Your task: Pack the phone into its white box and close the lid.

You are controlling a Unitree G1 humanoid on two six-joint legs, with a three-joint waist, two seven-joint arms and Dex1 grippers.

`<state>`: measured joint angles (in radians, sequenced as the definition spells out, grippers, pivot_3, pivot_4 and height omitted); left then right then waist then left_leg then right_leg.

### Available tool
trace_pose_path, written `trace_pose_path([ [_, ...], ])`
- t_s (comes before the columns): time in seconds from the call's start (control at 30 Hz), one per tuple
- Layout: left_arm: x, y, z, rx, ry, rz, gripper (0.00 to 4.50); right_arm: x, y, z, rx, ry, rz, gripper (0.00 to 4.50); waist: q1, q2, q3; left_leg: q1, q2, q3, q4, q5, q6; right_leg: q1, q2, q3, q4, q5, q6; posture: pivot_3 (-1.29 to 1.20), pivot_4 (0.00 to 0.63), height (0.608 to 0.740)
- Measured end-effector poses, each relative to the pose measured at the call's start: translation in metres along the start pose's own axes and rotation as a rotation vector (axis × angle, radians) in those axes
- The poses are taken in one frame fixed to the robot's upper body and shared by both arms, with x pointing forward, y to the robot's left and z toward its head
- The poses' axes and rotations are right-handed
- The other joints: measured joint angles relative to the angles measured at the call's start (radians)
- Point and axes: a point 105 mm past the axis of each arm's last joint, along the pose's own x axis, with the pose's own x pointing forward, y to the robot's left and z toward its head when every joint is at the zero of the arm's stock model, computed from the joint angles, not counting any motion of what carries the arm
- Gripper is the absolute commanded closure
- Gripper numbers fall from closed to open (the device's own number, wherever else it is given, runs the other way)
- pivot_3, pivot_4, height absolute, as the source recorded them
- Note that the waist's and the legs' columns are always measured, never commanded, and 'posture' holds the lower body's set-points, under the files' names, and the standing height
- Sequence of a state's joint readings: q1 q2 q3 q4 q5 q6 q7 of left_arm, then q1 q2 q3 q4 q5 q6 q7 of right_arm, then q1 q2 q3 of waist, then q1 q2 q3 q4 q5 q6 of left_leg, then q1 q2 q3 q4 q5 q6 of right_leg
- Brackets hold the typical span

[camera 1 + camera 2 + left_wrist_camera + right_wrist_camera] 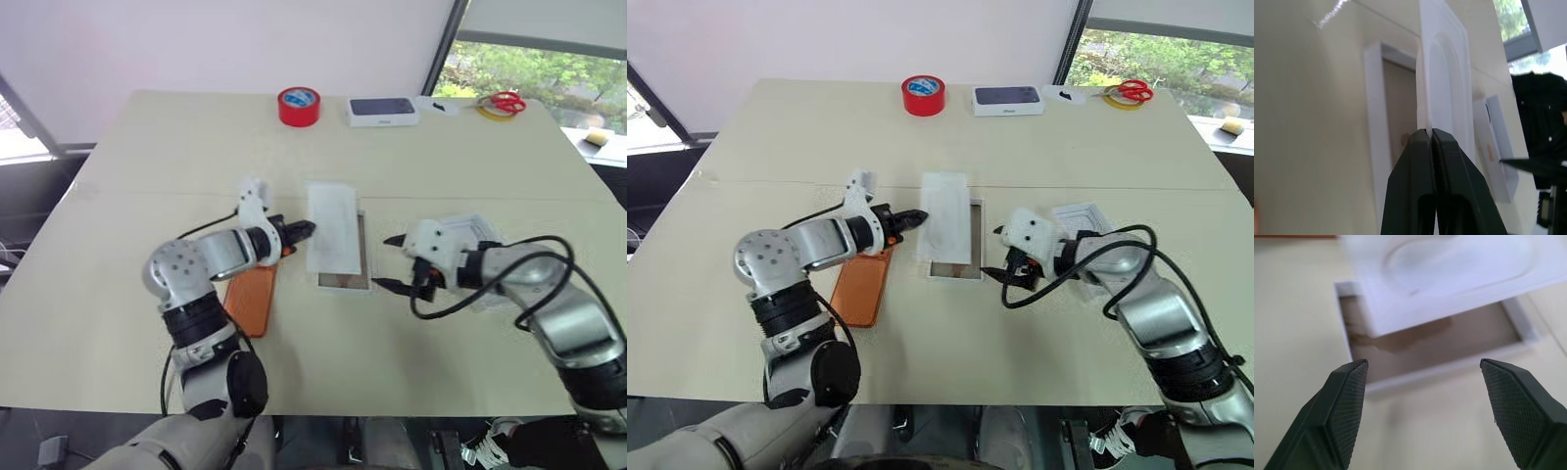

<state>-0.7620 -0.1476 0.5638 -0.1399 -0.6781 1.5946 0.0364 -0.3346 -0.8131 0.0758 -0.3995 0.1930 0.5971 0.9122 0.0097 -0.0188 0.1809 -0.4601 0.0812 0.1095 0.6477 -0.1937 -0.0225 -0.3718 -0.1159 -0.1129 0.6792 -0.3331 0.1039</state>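
Left gripper (pixel 306 228): pinching insert card (pixel 333 225) by its edge above box (pixel 364 257)
Right gripper (pixel 395 262): spread, empty, beside box
Phone (pixel 253 297): on counter (pixel 118 294), under left arm
Advice: carry card well aside before reaching for phone

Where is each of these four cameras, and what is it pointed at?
Left and right eye views: on the head, looking down over both arms at the table.
Left wrist view: along the left gripper, shut on the white insert card.
Right wrist view: between the open right gripper, facing the white box.
Both wrist views share box and card.
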Motion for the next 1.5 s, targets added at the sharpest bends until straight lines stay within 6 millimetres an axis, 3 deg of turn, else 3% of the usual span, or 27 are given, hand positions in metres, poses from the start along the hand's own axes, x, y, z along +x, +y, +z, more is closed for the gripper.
trace_pose_path([
  [0.27, 0.001, 0.001, -0.004, 0.021, 0.014, 0.032, 4.50, -0.005, -0.007, -0.003, 0.008, 0.008, -0.053, 0.66, 0.003, 0.000, 0.000, 0.000, 0.000, 0.000, 0.000, 0.000, 0.000, -0.001, 0.000, 0.000, 0.000, 0.000, 0.000, 0.00, 0.150, 0.730],
  [0.4, 0.001, 0.001, -0.004, 0.019, 0.015, 0.029, 3.08, -0.002, -0.008, 0.001, 0.006, -0.012, -0.063, 0.61, 0.004, 0.000, 0.000, 0.000, 0.000, 0.000, 0.000, 0.000, 0.000, -0.001, 0.000, 0.000, 0.000, 0.000, 0.000, 0.00, 0.150, 0.730],
  [0.6, 0.001, 0.001, -0.007, 0.020, 0.021, 0.020, 0.22, -0.002, -0.009, -0.001, 0.022, -0.009, -0.069, 0.61, 0.003, 0.000, 0.000, 0.000, 0.000, 0.000, 0.000, 0.000, 0.000, -0.001, 0.000, 0.000, 0.000, 0.000, 0.000, 0.00, 0.150, 0.730],
  [0.63, 0.000, 0.001, -0.007, 0.022, 0.017, 0.016, 0.22, -0.002, -0.009, -0.002, 0.027, -0.008, -0.070, 0.61, 0.003, 0.000, 0.000, 0.000, 0.000, 0.000, 0.000, 0.000, 0.000, -0.001, 0.000, 0.000, 0.000, 0.000, 0.000, 0.00, 0.150, 0.730],
  [0.73, -0.003, 0.001, -0.002, 0.036, 0.004, 0.004, 0.14, 0.001, -0.007, -0.001, 0.062, -0.025, -0.068, 1.46, 0.003, 0.000, 0.000, 0.000, 0.000, 0.000, 0.000, 0.000, 0.000, -0.001, 0.000, 0.000, 0.000, 0.000, 0.000, 0.00, 0.150, 0.730],
  [0.9, -0.023, 0.013, 0.029, 0.219, -0.118, 0.062, 0.14, 0.014, -0.017, 0.000, 0.148, -0.033, -0.131, 4.08, -0.004, 0.001, 0.000, 0.000, 0.000, 0.000, -0.001, 0.001, -0.001, -0.002, 0.000, 0.001, 0.002, 0.000, 0.000, 0.00, 0.150, 0.730],
  [0.93, -0.026, 0.016, 0.034, 0.257, -0.140, 0.070, 0.14, 0.018, -0.020, 0.001, 0.162, -0.037, -0.145, 4.42, -0.004, 0.001, 0.000, 0.000, 0.001, 0.001, -0.001, 0.001, -0.001, -0.002, 0.000, 0.001, 0.001, 0.000, 0.000, 0.00, 0.150, 0.730],
  [1.07, -0.041, 0.031, 0.040, 0.483, -0.161, 0.102, 0.14, 0.042, -0.021, 0.009, 0.187, -0.031, -0.167, 4.42, -0.005, 0.001, 0.000, 0.000, 0.001, 0.002, -0.001, 0.000, -0.001, -0.002, 0.000, 0.001, 0.002, 0.000, 0.000, 0.00, 0.150, 0.730],
  [1.27, -0.053, 0.046, 0.020, 0.808, -0.070, 0.072, 0.14, 0.078, -0.026, 0.016, 0.182, 0.005, -0.219, 4.42, 0.000, 0.001, 0.000, -0.002, 0.001, 0.005, -0.001, 0.000, -0.001, -0.004, 0.000, 0.001, 0.001, 0.000, -0.001, 0.00, 0.150, 0.730],
  [1.5, -0.059, 0.051, 0.009, 0.894, -0.061, 0.019, 0.14, 0.108, -0.036, 0.011, 0.158, 0.060, -0.251, 4.42, -0.005, 0.001, 0.000, -0.002, 0.001, 0.005, -0.002, 0.000, -0.001, -0.005, 0.000, 0.001, 0.002, 0.000, -0.001, 0.00, 0.150, 0.730],
])
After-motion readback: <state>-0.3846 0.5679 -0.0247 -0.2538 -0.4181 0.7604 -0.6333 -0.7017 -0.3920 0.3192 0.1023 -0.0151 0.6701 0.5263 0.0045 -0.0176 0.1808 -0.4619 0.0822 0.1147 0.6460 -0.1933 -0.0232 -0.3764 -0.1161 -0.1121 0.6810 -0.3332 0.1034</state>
